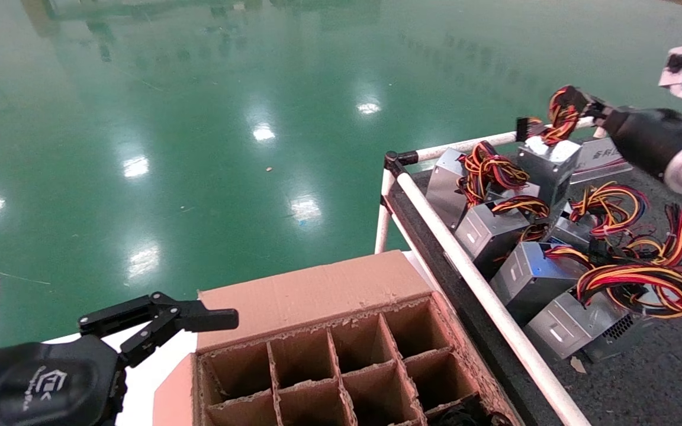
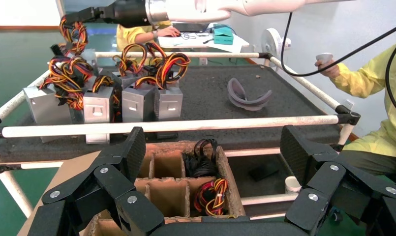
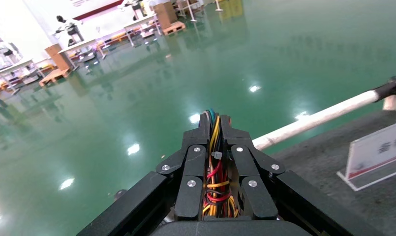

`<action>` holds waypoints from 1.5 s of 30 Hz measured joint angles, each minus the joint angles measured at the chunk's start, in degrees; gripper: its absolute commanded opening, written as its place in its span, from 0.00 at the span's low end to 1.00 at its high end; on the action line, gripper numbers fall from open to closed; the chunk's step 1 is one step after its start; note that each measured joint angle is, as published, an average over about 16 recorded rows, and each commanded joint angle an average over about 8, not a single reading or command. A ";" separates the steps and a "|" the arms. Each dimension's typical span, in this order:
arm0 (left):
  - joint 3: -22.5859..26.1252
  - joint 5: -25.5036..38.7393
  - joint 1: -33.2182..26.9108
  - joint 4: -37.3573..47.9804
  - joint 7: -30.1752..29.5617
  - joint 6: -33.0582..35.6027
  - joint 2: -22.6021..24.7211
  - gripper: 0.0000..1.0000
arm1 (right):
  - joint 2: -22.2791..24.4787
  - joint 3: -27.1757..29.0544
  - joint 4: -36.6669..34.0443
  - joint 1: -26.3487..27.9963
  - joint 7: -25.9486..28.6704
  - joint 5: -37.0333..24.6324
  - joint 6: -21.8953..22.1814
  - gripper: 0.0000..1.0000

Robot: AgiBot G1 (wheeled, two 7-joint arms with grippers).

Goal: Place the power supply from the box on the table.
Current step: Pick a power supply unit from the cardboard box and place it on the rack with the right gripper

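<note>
The box (image 1: 341,355) stands left of the desk (image 1: 660,367), against its rail. Power supplies (image 1: 530,278) sit in a row on the desk, a sign (image 1: 598,160) behind them.

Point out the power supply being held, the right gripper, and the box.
power supply (image 1: 548,165), head view, metal side.
right gripper (image 3: 216,129), right wrist view, fingertips clamping wires.
box (image 1: 317,290), head view, back flap.
</note>
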 measured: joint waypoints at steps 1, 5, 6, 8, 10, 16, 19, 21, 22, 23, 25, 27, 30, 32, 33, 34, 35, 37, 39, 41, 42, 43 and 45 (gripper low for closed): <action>0.00 0.00 0.00 0.00 0.00 0.00 0.00 1.00 | -0.28 -0.01 -0.04 -0.20 -0.08 -0.01 0.03 0.00; 0.00 0.00 0.00 0.00 0.00 0.00 0.00 1.00 | -1.26 -0.07 -0.20 -0.92 -0.30 -0.09 0.20 0.00; 0.00 0.00 0.00 0.00 0.00 0.00 0.00 1.00 | -1.48 -0.08 -0.24 -1.09 -0.32 -0.12 0.25 0.00; 0.00 0.00 0.00 0.00 0.00 0.00 0.00 1.00 | -1.87 -0.12 -0.32 -1.42 -0.35 -0.18 0.34 0.00; 0.01 0.00 0.00 0.00 0.00 0.00 0.00 1.00 | -2.25 -0.17 -0.40 -1.73 -0.32 -0.24 0.43 0.00; 0.01 -0.01 0.00 0.00 0.00 0.00 0.00 1.00 | -3.20 -0.37 -0.67 -2.56 -0.05 -0.54 0.87 0.00; 0.01 -0.01 0.00 0.00 0.01 0.00 0.00 1.00 | -3.59 -0.53 -0.79 -2.86 0.12 -0.77 1.33 0.00; 0.01 -0.01 0.00 0.00 0.01 -0.01 -0.01 1.00 | -3.82 -0.64 -0.86 -3.03 0.21 -0.93 1.66 0.04; 0.01 -0.01 0.00 0.00 0.01 -0.01 -0.01 1.00 | -3.92 -0.70 -0.90 -3.10 0.25 -1.01 1.86 0.12; 0.01 -0.01 0.00 0.00 0.01 -0.01 -0.01 1.00 | -4.02 -0.76 -0.93 -3.16 0.28 -1.09 2.07 0.25; 0.01 -0.01 0.00 0.01 0.01 -0.01 -0.01 1.00 | -4.18 -0.89 -0.98 -3.27 0.33 -1.26 2.48 0.50; 0.01 -0.01 0.00 0.01 0.01 -0.01 -0.01 1.00 | -4.31 -1.01 -1.02 -3.34 0.34 -1.42 2.88 0.75; 0.01 -0.01 0.01 0.01 0.01 -0.01 -0.01 1.00 | -4.44 -1.16 -1.06 -3.41 0.32 -1.62 3.38 1.00; 0.01 -0.01 0.01 0.01 0.01 -0.02 -0.01 1.00 | -4.49 -1.22 -1.07 -3.43 0.31 -1.70 3.59 1.00; 0.01 -0.01 0.01 0.01 0.01 -0.02 -0.01 1.00 | -4.51 -1.24 -1.08 -3.44 0.30 -1.73 3.66 1.00; 0.01 -0.01 0.01 0.02 0.01 -0.02 -0.01 1.00 | -4.52 -1.25 -1.08 -3.45 0.30 -1.75 3.70 1.00; 0.01 -0.02 0.01 0.02 0.01 -0.02 -0.01 1.00 | -4.52 -1.27 -1.08 -3.46 0.29 -1.76 3.73 1.00; 0.01 -0.02 0.01 0.02 0.01 -0.02 -0.01 1.00 | -4.46 -1.30 -1.09 -3.48 0.26 -1.81 3.76 1.00; 0.01 -0.02 0.01 0.02 0.01 -0.02 -0.01 1.00 | -4.27 -1.33 -1.11 -3.51 0.22 -1.87 3.63 1.00; 0.01 -0.02 0.01 0.02 0.01 -0.02 -0.01 1.00 | -3.96 -1.38 -1.13 -3.52 0.19 -1.94 3.40 1.00; 0.01 -0.02 0.01 0.02 0.01 -0.02 -0.01 1.00 | -3.77 -1.41 -1.16 -3.53 0.18 -1.99 3.26 1.00; 0.01 -0.02 0.01 0.02 0.01 -0.02 -0.01 1.00 | -3.55 -1.44 -1.18 -3.53 0.17 -2.05 3.11 1.00; 0.02 -0.02 0.01 0.02 0.02 -0.02 -0.01 1.00 | -3.08 -1.53 -1.26 -3.51 0.18 -2.18 2.76 1.00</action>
